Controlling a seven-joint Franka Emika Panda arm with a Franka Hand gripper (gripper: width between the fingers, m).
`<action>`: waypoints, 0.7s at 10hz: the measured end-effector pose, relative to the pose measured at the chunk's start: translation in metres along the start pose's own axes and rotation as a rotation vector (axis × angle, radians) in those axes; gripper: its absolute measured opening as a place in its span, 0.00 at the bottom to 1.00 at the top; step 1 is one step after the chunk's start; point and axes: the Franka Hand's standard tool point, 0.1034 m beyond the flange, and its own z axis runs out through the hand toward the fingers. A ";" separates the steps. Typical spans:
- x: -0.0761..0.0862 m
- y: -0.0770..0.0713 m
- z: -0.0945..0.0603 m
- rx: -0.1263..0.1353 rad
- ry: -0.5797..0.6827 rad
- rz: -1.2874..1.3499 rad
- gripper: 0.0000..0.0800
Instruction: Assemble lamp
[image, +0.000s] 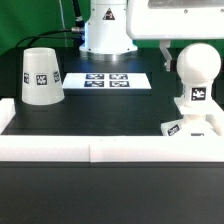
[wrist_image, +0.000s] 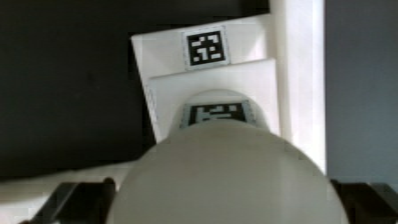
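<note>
The white bulb (image: 197, 70) stands upright on the flat square base (image: 186, 128) at the exterior view's right, against the front rail. My gripper (image: 195, 52) hangs over the bulb's round top with one finger (image: 166, 55) showing beside it; the other finger is hidden. In the wrist view the bulb (wrist_image: 222, 175) fills the space between my dark fingers (wrist_image: 80, 200), which stand wide at its sides, and the tagged base (wrist_image: 205, 60) lies beyond it. My gripper (wrist_image: 222, 205) is closed on the bulb. The cone shade (image: 40, 76) stands alone at the exterior view's left.
The marker board (image: 108, 80) lies flat at the back middle, in front of the arm's base (image: 105, 35). White border rails run along the front (image: 100, 150) and down the left side (image: 8, 110). A rail (wrist_image: 299, 60) runs beside the base in the wrist view.
</note>
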 end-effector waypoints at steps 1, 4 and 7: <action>0.000 0.000 0.000 0.003 -0.004 0.083 0.73; -0.003 -0.001 0.001 0.004 -0.014 0.312 0.73; -0.005 -0.003 0.002 0.012 -0.025 0.436 0.73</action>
